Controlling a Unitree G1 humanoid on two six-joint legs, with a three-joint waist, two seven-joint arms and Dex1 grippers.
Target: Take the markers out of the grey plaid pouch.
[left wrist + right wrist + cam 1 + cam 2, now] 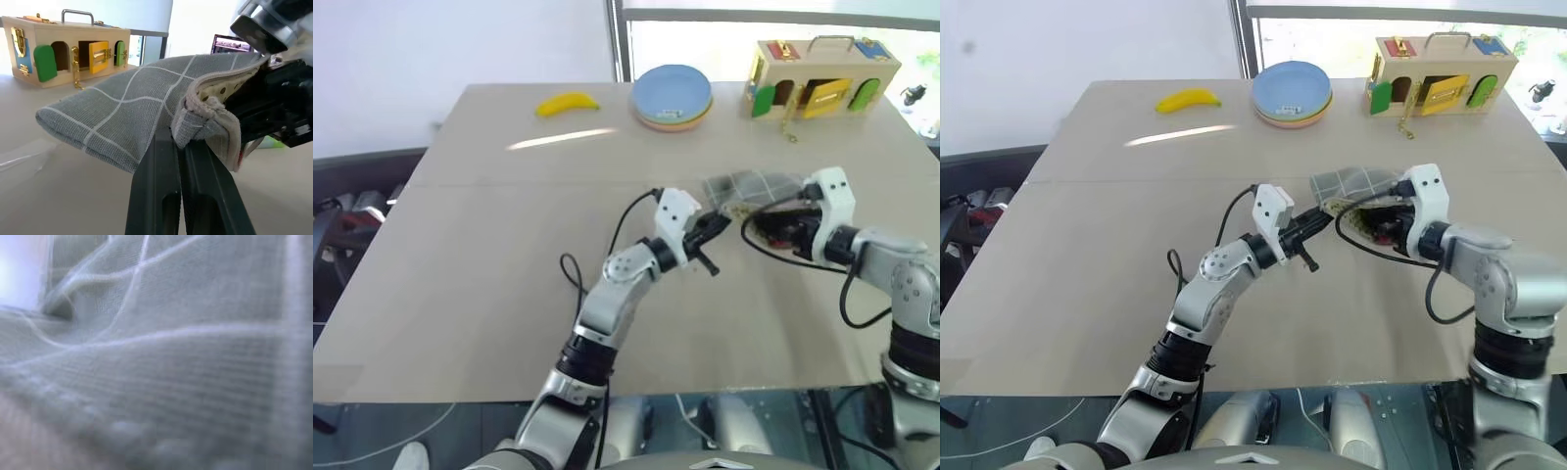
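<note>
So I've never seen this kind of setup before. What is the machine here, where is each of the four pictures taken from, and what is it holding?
It is a humanoid robot with two arms, each ending in two black fingers. The two wide pictures come from a stereo camera on its head, looking down over a tan table. The other two come from cameras on its wrists, looking along the fingers.

At the far side of the table lie a yellow banana, a stack of plates and a wooden latch box.

Both arms meet at the grey plaid pouch, lifted off the table. The left gripper is shut, pinching the pouch's open edge, where a tan dotted lining shows. The right gripper is at the pouch's mouth; its own camera is pressed close against the fabric, so its fingers cannot be judged. No markers are clearly visible.
</note>
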